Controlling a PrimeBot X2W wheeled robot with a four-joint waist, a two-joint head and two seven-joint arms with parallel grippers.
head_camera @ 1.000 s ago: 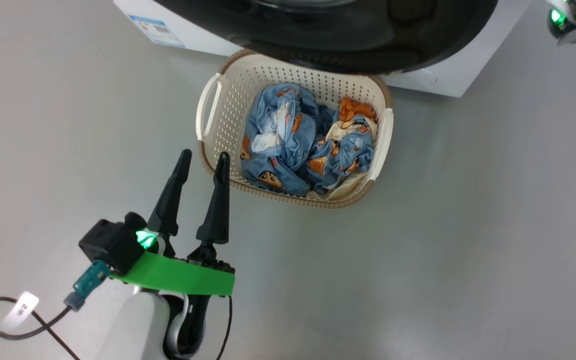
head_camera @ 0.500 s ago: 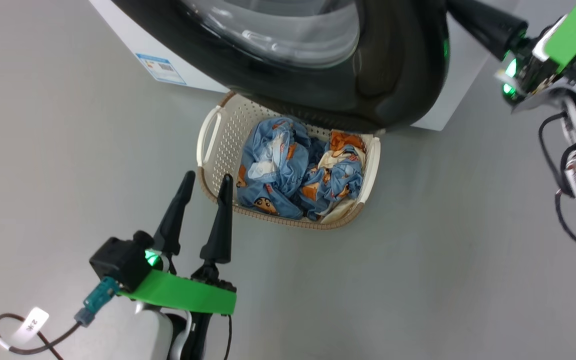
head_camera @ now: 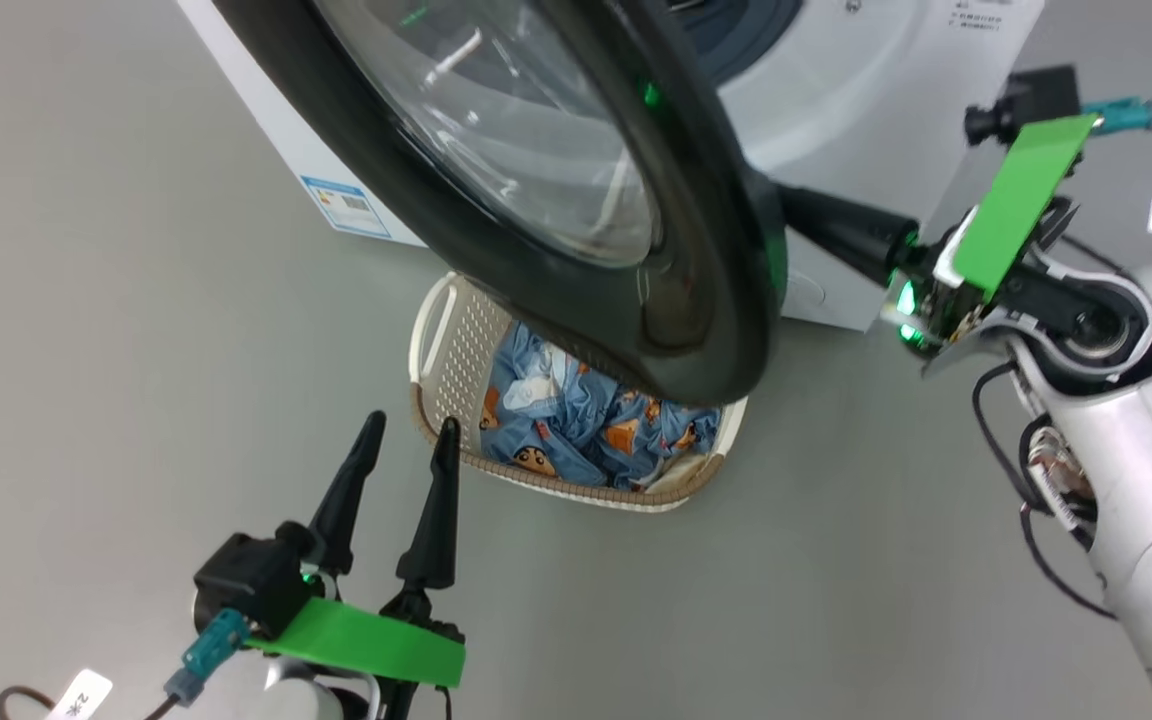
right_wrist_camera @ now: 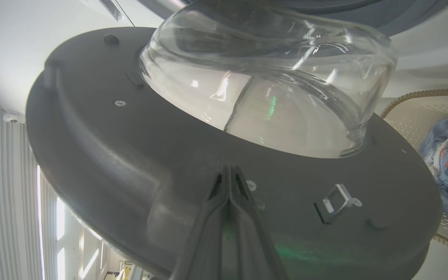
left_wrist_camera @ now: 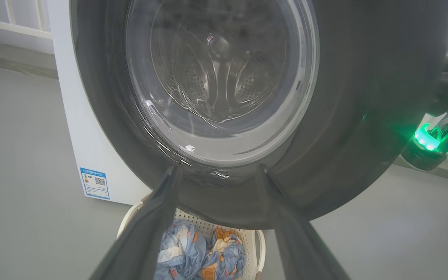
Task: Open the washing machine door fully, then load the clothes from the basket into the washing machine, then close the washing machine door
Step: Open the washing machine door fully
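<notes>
Left gripper [head_camera: 412, 422], lower left, stands open and empty beside the basket [head_camera: 439, 335] of clothes [head_camera: 576, 425]. Right gripper [right_wrist_camera: 230, 173] is closed, tips against the inner rim of the washing machine door [head_camera: 726, 300].

Both arms are pale grey-white shells. The left gripper [head_camera: 411, 422], near the basket [head_camera: 451, 340], has two long tapered black fingers, a green wrist plate [head_camera: 356, 645], a black camera block [head_camera: 256, 580], a teal plug [head_camera: 216, 645] and a white tag [head_camera: 81, 695]. The right gripper [right_wrist_camera: 230, 175], right of the basket, matches, with looping black cables [head_camera: 977, 412].
</notes>
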